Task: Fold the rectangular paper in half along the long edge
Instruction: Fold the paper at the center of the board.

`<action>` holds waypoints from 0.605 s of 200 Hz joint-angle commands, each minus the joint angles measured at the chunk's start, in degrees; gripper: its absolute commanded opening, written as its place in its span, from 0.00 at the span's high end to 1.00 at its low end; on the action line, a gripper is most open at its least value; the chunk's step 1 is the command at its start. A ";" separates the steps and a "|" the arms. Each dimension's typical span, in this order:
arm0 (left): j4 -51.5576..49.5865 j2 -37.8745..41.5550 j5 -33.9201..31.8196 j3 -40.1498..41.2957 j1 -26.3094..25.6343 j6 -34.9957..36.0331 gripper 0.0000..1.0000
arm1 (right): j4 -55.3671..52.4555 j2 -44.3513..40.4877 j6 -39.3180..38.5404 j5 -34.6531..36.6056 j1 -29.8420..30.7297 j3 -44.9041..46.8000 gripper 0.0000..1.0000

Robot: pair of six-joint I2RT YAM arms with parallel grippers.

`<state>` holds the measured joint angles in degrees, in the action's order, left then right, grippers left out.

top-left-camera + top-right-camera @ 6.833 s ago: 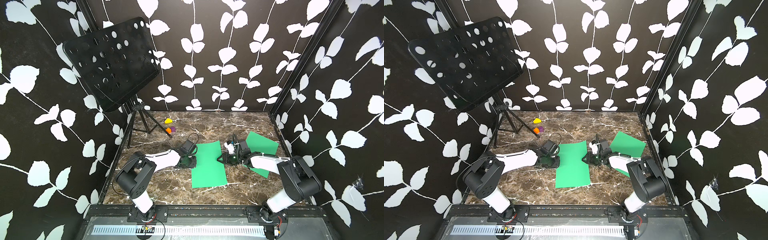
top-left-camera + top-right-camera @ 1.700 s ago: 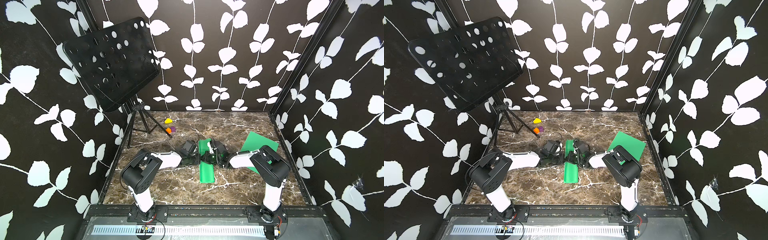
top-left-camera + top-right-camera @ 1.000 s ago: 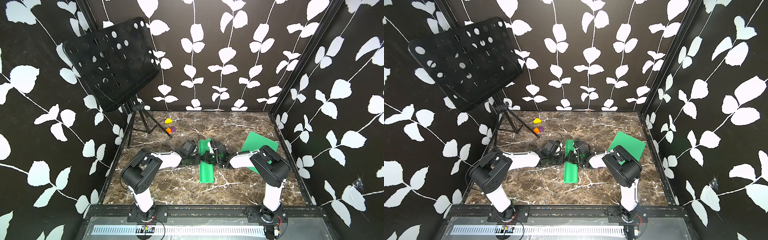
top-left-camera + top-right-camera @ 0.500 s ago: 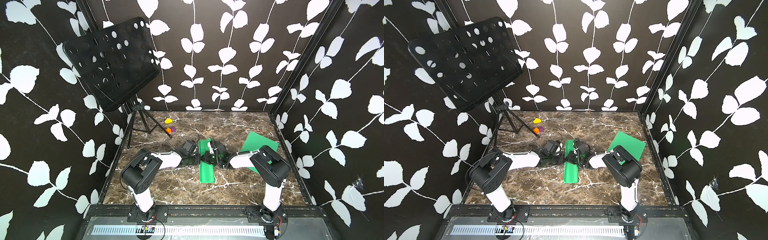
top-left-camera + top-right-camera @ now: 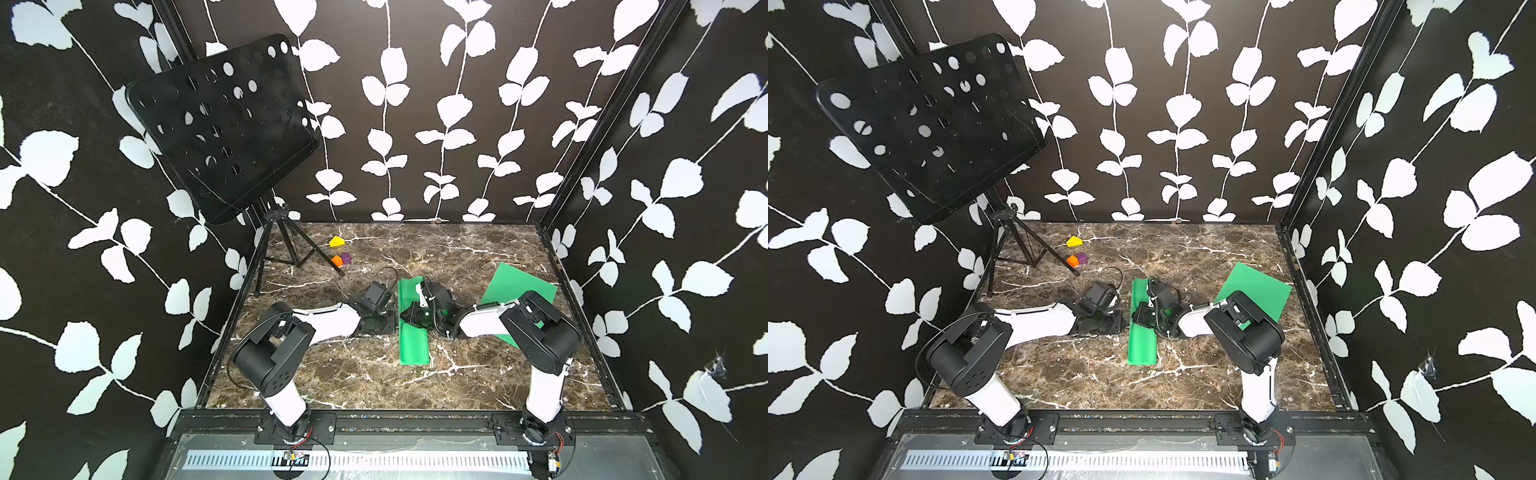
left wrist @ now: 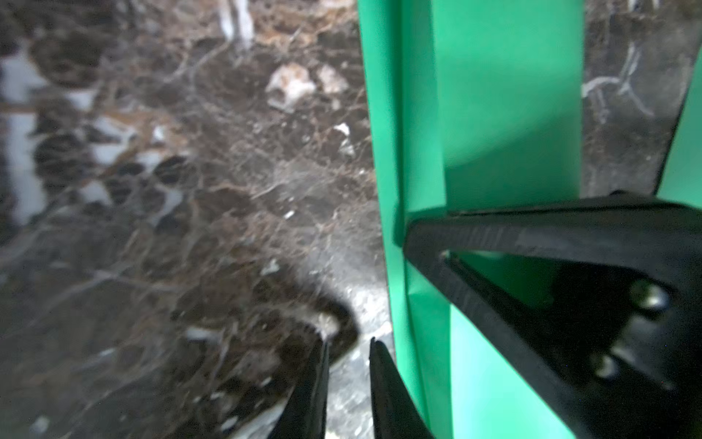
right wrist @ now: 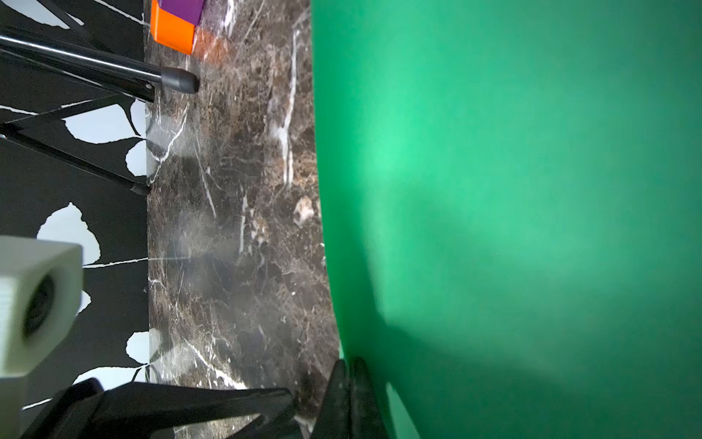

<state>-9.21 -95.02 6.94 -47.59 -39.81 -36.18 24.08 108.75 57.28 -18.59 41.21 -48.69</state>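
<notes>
The folded green paper (image 5: 414, 345) lies as a narrow strip in the middle of the surface (image 5: 365, 382), between both arms. The left claw (image 6: 347, 365) sits just beside its edge, tips slightly parted, gripping nothing. The right claw (image 7: 350, 384) is clenched, lying across the paper.

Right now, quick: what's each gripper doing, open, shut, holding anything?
Left gripper: slightly open, empty, beside the folded green paper.
Right gripper: shut, tips at the paper's edge; whether it pinches the paper cannot be told.
</notes>
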 commanded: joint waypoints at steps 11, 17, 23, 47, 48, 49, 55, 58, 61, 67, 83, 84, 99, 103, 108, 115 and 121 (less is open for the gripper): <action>-9.04 0.09 -3.67 2.17 0.00 0.94 0.76 | -2.47 -0.16 0.12 1.36 0.31 1.64 0.89; -9.13 0.06 -3.77 2.19 0.02 0.94 0.76 | -2.43 -0.27 0.12 1.44 0.36 1.66 0.83; -9.16 -0.04 -3.83 2.15 0.00 1.03 0.76 | -2.38 -0.31 0.09 1.53 0.28 1.73 0.79; -9.84 0.27 -4.61 2.16 0.06 1.30 0.76 | -2.38 -0.47 0.25 1.72 0.34 2.01 0.70; -9.89 0.27 -4.67 2.20 0.07 1.30 0.76 | -2.42 -0.47 0.23 1.76 0.31 2.01 0.69; -10.01 0.32 -4.71 2.18 0.03 1.34 0.76 | -2.39 -0.47 0.21 1.78 0.29 2.01 0.69; -10.25 0.46 -5.08 2.16 0.04 1.46 0.76 | -2.39 -0.48 0.31 1.82 0.35 2.09 0.69; -10.41 0.54 -5.27 2.18 0.07 1.51 0.76 | -2.33 -0.47 0.34 1.82 0.33 2.06 0.69; -10.58 0.65 -5.36 2.21 0.13 1.55 0.76 | -2.30 -0.45 0.39 1.84 0.29 2.15 0.69; -10.84 0.86 -5.57 2.24 0.23 1.64 0.76 | -2.27 -0.38 0.46 1.81 0.28 2.18 0.69; -10.66 1.65 -5.72 2.69 0.57 1.64 0.77 | -2.11 -0.31 0.62 1.79 0.34 2.09 0.73; -10.61 1.75 -5.71 2.68 0.55 1.64 0.77 | -2.10 -0.30 0.63 1.71 0.31 2.05 0.73; -9.90 2.53 -5.24 2.69 0.54 1.83 0.77 | -2.10 -0.29 0.75 1.57 0.33 1.94 0.81; -9.44 2.75 -4.83 2.68 0.60 1.90 0.77 | -2.10 -0.28 0.81 1.46 0.32 1.93 0.83; -8.93 2.97 -4.47 2.73 0.53 1.91 0.77 | -2.06 -0.31 0.89 1.45 0.35 1.84 0.85; -8.33 3.30 -3.94 2.73 0.53 1.86 0.77 | -2.09 -0.30 0.95 1.29 0.30 1.75 0.87; -7.77 3.51 -3.52 2.60 0.55 1.83 0.77 | -2.03 -0.38 0.99 1.28 0.36 1.65 0.89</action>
<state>-13.45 -92.66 3.40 -46.68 -39.64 -34.94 24.93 108.14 57.21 -18.52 41.28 -47.94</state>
